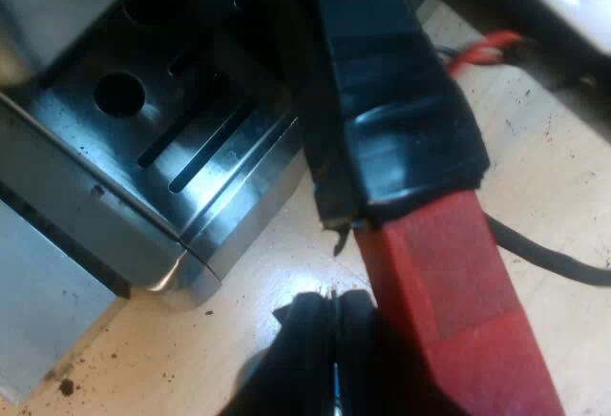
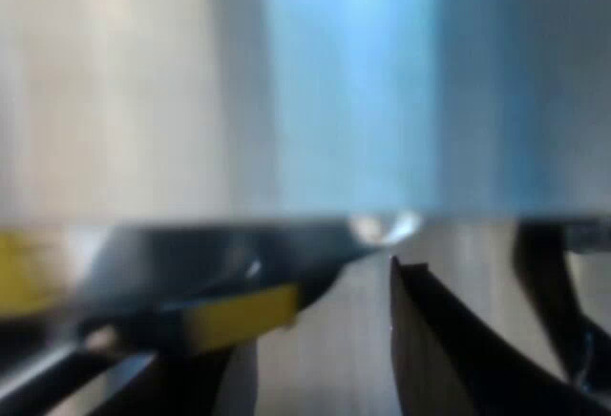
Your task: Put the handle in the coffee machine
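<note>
Closest to the left wrist camera, the left gripper (image 1: 329,349) is a dark mass low over the pale wooden table (image 1: 286,254), pointing down and forward at the foot of the espresso machine (image 1: 105,197). The holder's handle (image 1: 382,82) runs just beside it and slants away towards the machine. Its red end (image 1: 449,292) lies nearest the camera and its dark part is farther off. The two look to be touching, but I cannot tell whether the gripper is clamped on the handle or merely alongside it. The handle is out in front of the machine, above the table, not locked in. Beyond it sits the machine's slotted metal drip tray (image 1: 205,144), and dark coffee grounds (image 1: 67,385) are scattered on the wood near its corner. A black cable (image 1: 544,254) trails over the table past the handle. In the right wrist view, the right gripper (image 2: 344,340) is held level, with its jaws released and a pale gap between them, nothing in it. It is drawn up close to a blurred, bluish metal surface (image 2: 382,82).
</note>
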Controlling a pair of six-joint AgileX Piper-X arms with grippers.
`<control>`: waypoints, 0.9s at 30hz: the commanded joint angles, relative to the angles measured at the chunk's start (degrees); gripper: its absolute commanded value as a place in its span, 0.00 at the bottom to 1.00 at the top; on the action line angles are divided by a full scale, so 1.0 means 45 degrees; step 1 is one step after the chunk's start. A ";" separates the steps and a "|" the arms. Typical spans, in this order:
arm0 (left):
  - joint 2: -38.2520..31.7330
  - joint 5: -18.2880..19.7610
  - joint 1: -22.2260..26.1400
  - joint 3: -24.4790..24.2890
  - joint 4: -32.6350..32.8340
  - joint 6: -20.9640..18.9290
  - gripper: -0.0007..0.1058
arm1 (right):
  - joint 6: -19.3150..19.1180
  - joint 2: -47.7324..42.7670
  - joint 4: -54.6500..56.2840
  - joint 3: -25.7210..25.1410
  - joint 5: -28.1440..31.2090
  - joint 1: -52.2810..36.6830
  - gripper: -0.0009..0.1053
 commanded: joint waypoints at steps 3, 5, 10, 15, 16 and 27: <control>-0.0294 0.1512 -0.0248 -0.0034 0.0404 -0.0253 0.01 | 0.0949 -0.1054 0.1630 0.0141 -0.1225 0.0192 0.37; -0.0350 0.1512 -0.0248 -0.0034 0.0378 -0.0262 0.01 | 0.1126 -0.1141 0.1811 0.0225 -0.1250 0.0192 0.37; -0.0828 0.1512 -0.0248 0.0268 -0.0223 -0.0944 0.01 | 0.1995 -0.3262 0.2845 0.2833 -0.2213 0.0280 0.37; -0.0973 0.1480 -0.0248 0.0896 -0.0601 -0.1505 0.01 | 0.1995 -0.4980 0.4203 0.4253 -0.3114 0.0500 0.37; -0.0986 0.1466 -0.0248 0.0986 -0.0695 -0.1545 0.01 | 0.1995 -0.5215 0.4453 0.4395 -0.3374 0.0512 0.37; -0.1546 0.1800 -0.0386 0.1200 -0.1390 -0.2504 0.01 | 0.1995 -0.9642 0.8906 0.5106 -0.6970 0.0879 0.58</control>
